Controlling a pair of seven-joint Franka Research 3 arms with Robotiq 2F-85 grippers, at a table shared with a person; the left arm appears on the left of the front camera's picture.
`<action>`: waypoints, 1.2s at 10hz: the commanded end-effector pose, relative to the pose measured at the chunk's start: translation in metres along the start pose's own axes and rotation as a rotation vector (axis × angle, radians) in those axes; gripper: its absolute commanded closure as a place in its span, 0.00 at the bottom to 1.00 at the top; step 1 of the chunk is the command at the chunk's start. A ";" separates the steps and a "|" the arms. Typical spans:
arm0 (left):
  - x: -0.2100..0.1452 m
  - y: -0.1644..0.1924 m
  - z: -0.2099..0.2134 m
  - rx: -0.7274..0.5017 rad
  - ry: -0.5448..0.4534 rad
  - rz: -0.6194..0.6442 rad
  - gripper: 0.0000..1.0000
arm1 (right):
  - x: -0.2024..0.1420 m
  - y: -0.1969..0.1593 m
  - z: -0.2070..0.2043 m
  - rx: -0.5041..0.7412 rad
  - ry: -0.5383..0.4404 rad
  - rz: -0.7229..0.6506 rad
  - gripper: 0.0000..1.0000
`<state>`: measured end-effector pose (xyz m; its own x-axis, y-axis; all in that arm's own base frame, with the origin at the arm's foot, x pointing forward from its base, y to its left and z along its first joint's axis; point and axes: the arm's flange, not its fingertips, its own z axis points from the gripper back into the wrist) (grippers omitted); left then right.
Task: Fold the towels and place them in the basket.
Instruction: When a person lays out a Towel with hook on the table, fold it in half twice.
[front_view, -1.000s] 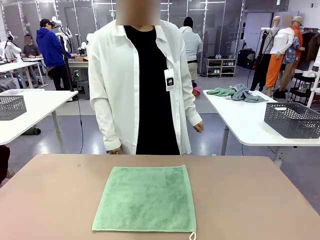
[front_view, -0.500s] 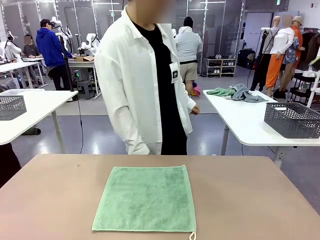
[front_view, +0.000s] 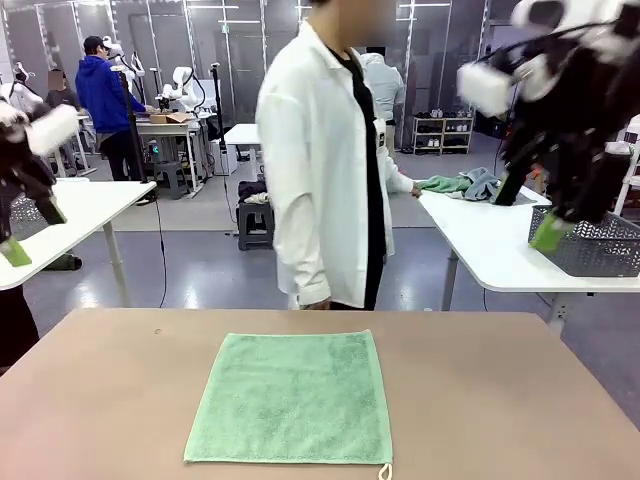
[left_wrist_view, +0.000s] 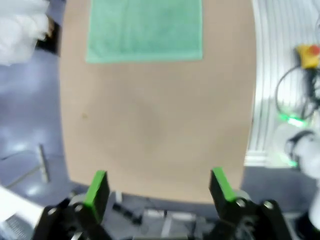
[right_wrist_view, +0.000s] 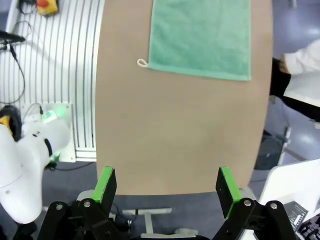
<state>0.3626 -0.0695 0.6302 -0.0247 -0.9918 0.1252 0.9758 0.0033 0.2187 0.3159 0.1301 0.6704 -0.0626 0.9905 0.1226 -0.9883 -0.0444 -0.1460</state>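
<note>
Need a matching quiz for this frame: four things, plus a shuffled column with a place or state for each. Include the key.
1. green towel
2. hanging loop
3. left claw
4. person

a. open, high off the left side of the table
b. flat, unfolded, mid-table
c. at the towel's near right corner
d. standing side-on at the far edge

Pairs: 1-b, 2-c, 3-a, 4-d

A big open lab hall, this: white worktables (front_view: 480, 240), a grey mesh basket (front_view: 600, 252) on one, glass partition walls (front_view: 240, 50) at the back, glossy grey floor (front_view: 190, 270), and a person in blue (front_view: 105, 95) at a far bench (front_view: 170, 126).
</note>
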 end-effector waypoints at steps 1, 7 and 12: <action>0.001 -0.002 -0.026 0.037 0.146 0.022 0.00 | 0.004 -0.003 -0.026 0.006 0.082 -0.047 0.00; -0.001 -0.002 -0.043 0.022 0.169 0.017 0.00 | 0.008 -0.007 -0.043 0.027 0.097 -0.044 0.00; 0.037 -0.023 -0.083 0.060 0.134 0.056 0.00 | 0.032 0.008 -0.088 -0.012 0.011 -0.074 0.00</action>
<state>0.3620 -0.1041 0.5664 0.0467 -0.9988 -0.0136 0.9693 0.0420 0.2424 0.3259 0.1622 0.6077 -0.0041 0.9974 0.0720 -0.9922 0.0049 -0.1243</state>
